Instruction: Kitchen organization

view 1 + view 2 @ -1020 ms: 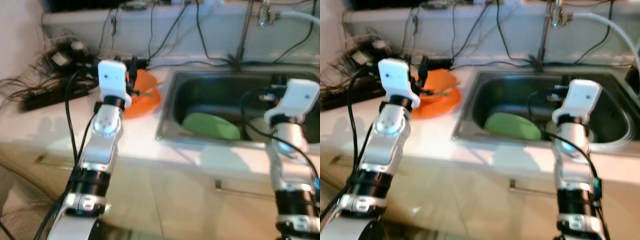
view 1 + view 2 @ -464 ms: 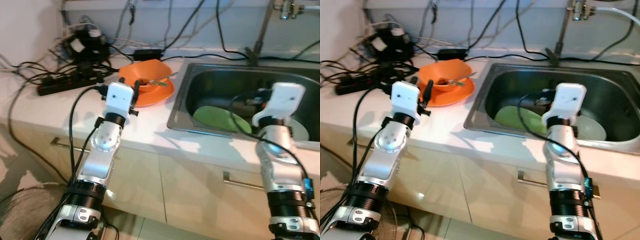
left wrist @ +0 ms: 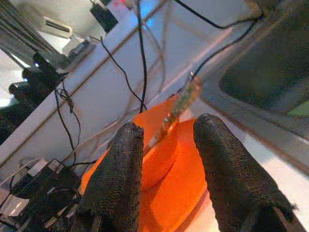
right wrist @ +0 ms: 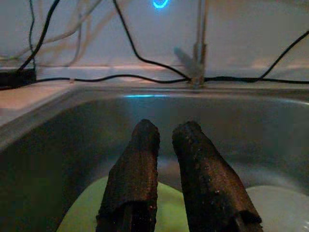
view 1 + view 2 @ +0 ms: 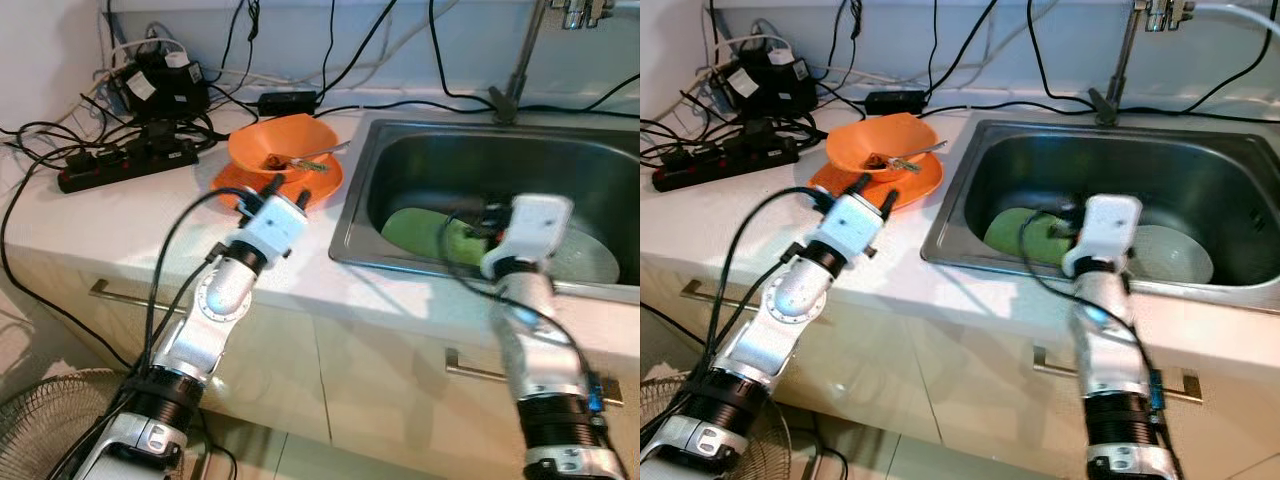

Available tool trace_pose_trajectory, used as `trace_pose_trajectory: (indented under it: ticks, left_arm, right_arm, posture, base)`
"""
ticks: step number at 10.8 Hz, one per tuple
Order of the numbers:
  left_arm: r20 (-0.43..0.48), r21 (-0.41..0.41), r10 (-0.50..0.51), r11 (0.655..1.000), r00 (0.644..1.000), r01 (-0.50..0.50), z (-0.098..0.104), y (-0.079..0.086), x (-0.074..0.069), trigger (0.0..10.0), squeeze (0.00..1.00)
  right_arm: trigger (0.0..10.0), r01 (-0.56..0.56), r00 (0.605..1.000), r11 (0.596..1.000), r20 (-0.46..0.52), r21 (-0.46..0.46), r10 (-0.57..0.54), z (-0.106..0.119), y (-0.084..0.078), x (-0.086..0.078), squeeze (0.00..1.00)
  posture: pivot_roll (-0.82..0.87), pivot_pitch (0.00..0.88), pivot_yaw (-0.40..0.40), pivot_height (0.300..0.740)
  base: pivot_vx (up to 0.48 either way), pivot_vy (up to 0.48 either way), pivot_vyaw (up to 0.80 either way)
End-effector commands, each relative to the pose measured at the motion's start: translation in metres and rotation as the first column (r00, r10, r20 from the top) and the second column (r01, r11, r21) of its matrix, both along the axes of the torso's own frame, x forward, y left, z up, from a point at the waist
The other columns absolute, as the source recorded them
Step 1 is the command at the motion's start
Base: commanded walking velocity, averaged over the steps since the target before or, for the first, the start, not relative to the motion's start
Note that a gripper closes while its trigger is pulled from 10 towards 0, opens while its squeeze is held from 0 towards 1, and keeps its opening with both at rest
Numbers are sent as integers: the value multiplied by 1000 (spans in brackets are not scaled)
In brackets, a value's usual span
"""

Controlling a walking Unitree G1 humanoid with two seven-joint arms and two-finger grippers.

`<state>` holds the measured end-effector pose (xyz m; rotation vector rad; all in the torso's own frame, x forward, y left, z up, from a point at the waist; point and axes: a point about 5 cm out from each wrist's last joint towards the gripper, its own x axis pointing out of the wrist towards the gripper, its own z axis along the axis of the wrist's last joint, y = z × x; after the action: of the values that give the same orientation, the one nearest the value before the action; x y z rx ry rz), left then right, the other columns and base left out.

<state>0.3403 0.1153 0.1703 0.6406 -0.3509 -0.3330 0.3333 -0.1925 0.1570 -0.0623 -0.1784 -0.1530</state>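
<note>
Nearest are the two arms, raised over the counter [image 5: 120, 215] edge. The left gripper [image 3: 166, 145] hangs just short of the orange plate [image 5: 318, 185], fingers [image 3: 120, 179] spread with a clear gap and nothing between them. The right gripper [image 4: 166, 169] points into the sink [image 5: 970, 200] above the green plate [image 5: 410, 228]; its fingers sit close together, a thin slit between them, holding nothing.

Beyond the left gripper, an orange bowl [image 5: 262, 145] rests on the orange plate, with a spoon [image 5: 322, 157] lying in it and sticking out over the rim towards the sink. In the sink, the green plate lies beside a white plate [image 5: 1175, 252]. Farther back are a power strip [image 5: 125, 165] and a tangle of cables [image 5: 300, 60], then the tap [image 5: 520, 50].

The step in hand looks like taking the orange dishes — bowl first. To do it well, bring the spread fingers over the near rim, one inside and one outside, clear of the spoon handle so it is not levered out. Close firmly, lift straight up so the plate stays put, and keep the bowl level — there seem to be scraps inside.
</note>
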Motion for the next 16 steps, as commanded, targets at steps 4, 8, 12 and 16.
trace_pose_trajectory:
  ticks: [4, 8, 12, 16]
  left_arm:
    - [39, 162, 32, 986, 999, -38, 7, -7, 18, 10000, 0]
    - [52, 208, 3, 978, 999, -14, 16, -24, 32, 10000, 0]
    - [75, 263, 5, 964, 997, -24, 20, -31, 41, 10000, 0]
    - [98, 327, 3, 944, 995, -35, 19, -42, 46, 10000, 0]
  right_arm:
    - [10000, -25, 1000, 1000, -8, 8, 25, -3, 8, 2, 0]
    - [10000, -23, 1000, 1000, 0, 9, 23, -2, 10, 2, 0]
    - [10000, -15, 1000, 1000, 0, 8, 15, -2, 9, 0, 0]
    - [10000, -6, 1000, 1000, -6, 14, 6, -6, 10, -3, 0]
  posture:
    - [52, 32, 112, 740]
    - [41, 29, 124, 740]
    - [36, 29, 133, 740]
    - [29, 29, 147, 740]
  base:
    - [0, 0, 0]
    - [0, 0, 0]
    - [0, 0, 0]
    - [0, 0, 0]
